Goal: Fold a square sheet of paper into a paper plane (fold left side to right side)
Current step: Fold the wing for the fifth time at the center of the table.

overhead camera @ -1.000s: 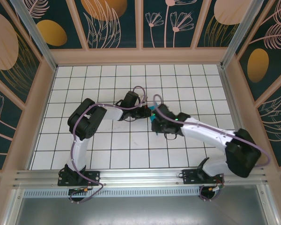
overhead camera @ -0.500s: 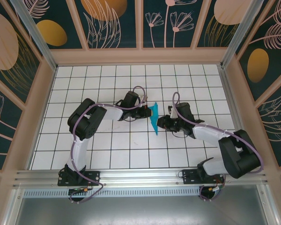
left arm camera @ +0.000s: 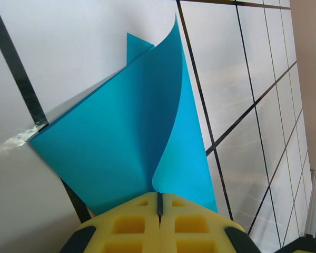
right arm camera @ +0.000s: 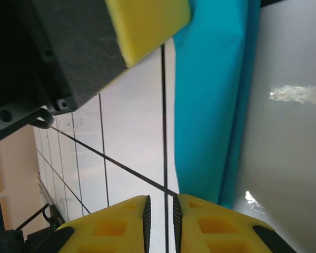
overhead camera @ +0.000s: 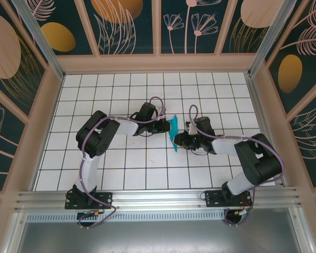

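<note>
Seen from above, the sheet of paper is near the middle of the white gridded surface. It is a narrow teal wedge whose tip aims toward 6 o'clock. My left end effector meets its upper part from 9 o'clock. My right end effector is just beside it at 3 o'clock, lower down, so the paper is between the two.

Through my left wrist camera, the left end effector is closed, its yellow pads pressed together with only a seam between them at 6 o'clock. The sheet of paper spreads from the pads toward 12 o'clock. Its near edge passes out of sight behind the tips, so I cannot tell whether a fold is nipped there or merely pressed down. One flap curls upward on the 3 o'clock side, and the lower layer lies across a black grid line.

Through my right wrist camera, the right end effector is almost closed. A thin slit is left between its pads, with nothing in it but the surface beyond. The sheet of paper runs as a teal band from 12 o'clock toward 5 o'clock, and its lower end reaches the pad there. I cannot tell whether they touch. At 11 o'clock the left end effector is against the paper's upper part.
</note>
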Robot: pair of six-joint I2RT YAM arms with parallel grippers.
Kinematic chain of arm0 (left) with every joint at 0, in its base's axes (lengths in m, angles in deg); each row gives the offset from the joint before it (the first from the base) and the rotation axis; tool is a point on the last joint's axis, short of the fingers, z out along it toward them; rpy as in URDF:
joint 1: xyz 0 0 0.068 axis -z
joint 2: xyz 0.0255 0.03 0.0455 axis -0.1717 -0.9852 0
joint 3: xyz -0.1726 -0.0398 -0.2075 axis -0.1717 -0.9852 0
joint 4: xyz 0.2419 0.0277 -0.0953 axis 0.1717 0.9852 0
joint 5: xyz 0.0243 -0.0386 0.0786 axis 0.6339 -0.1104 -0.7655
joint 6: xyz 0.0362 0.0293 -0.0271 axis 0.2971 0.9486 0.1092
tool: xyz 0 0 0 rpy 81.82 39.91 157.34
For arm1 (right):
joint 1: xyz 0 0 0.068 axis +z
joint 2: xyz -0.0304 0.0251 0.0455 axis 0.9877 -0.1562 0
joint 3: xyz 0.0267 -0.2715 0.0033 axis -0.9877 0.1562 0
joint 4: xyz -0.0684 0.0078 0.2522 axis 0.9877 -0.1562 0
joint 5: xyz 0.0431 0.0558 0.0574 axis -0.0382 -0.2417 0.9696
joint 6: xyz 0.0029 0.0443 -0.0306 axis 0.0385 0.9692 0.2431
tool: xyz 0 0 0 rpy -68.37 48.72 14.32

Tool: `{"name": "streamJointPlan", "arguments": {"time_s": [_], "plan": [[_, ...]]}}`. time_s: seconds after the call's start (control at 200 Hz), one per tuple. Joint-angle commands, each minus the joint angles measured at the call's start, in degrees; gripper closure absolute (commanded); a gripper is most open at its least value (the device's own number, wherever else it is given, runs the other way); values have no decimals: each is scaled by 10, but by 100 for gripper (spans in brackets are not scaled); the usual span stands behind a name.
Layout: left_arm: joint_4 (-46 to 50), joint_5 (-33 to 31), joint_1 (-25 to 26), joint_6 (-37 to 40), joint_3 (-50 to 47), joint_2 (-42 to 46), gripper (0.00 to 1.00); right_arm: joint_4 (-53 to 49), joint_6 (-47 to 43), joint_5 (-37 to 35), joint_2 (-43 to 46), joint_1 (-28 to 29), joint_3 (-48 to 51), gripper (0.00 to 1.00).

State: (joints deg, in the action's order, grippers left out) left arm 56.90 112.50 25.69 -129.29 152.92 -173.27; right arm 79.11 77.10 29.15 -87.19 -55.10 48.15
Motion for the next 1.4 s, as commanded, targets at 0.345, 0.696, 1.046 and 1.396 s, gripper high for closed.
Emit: {"name": "streamJointPlan", "arguments": {"time_s": [0.345,0.696,1.046,1.396], "plan": [[37,-49,-13,23,-12,5,100,9,-7,7,-33,-4,-16,78],[40,-53,-13,25,-12,7,100,-13,-15,0,-47,2,-19,78],[48,-70,-13,29,-18,13,100,-85,-20,-27,-52,2,-24,80],[45,-77,-21,23,-26,12,100,-124,-46,-14,-40,28,-31,80]]}}
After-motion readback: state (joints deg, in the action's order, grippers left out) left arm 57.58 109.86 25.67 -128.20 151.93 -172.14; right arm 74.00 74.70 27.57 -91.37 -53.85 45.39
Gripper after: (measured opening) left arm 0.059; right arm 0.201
